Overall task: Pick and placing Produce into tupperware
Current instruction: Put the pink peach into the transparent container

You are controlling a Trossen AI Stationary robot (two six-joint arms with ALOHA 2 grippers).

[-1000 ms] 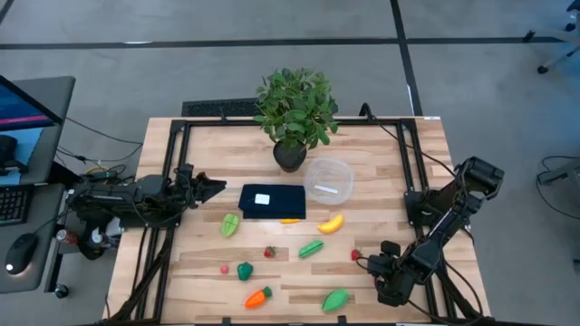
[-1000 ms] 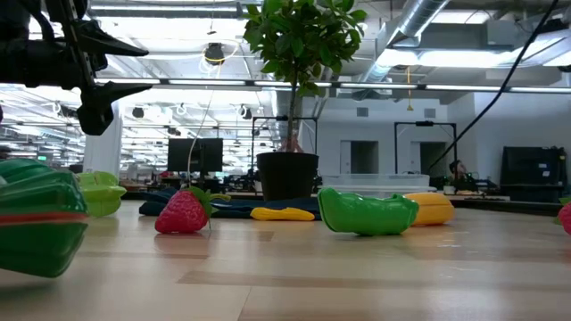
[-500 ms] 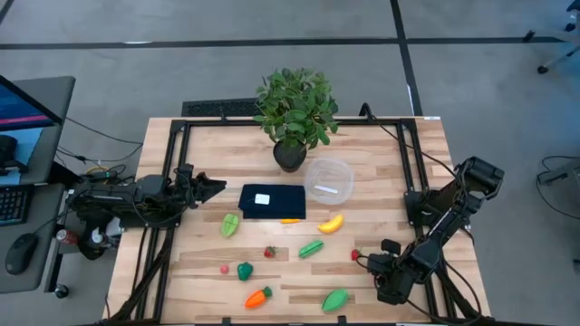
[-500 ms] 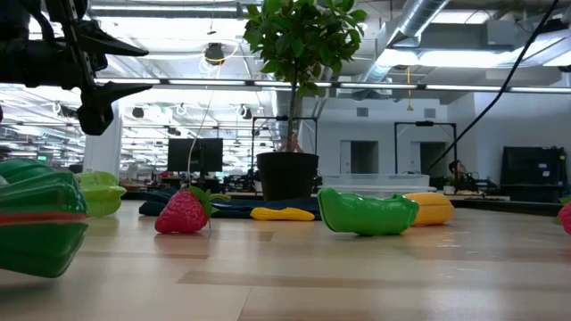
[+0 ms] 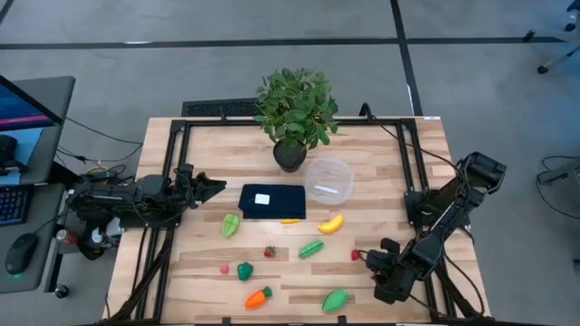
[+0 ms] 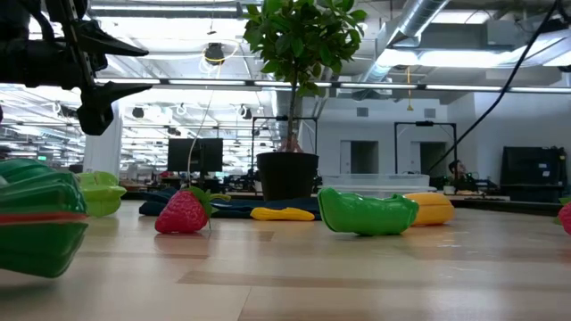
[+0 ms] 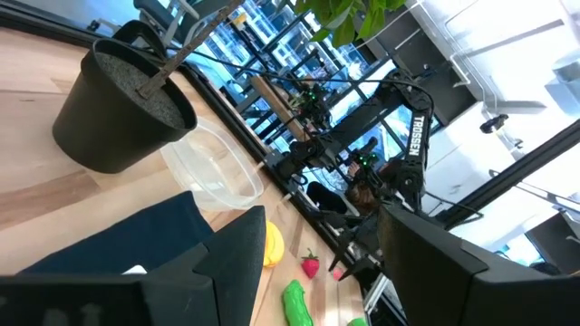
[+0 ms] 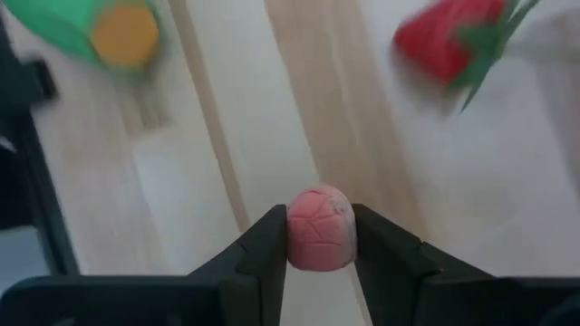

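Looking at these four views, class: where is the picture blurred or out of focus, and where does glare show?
Right wrist view: the pink berry between the right gripper's fingers is sharp, while the strawberry beyond it is smeared. Low view: the green piece nearest the lens is soft; bright ceiling lights wash out the background. High view: even and sharp.

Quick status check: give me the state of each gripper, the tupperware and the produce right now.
right gripper: shut on a small red berry, near the table's front right.
left gripper: open, empty, at the table's left edge.
tupperware: upright, empty, beside the potted plant.
banana: lying on the table.
carrot: lying on the table.
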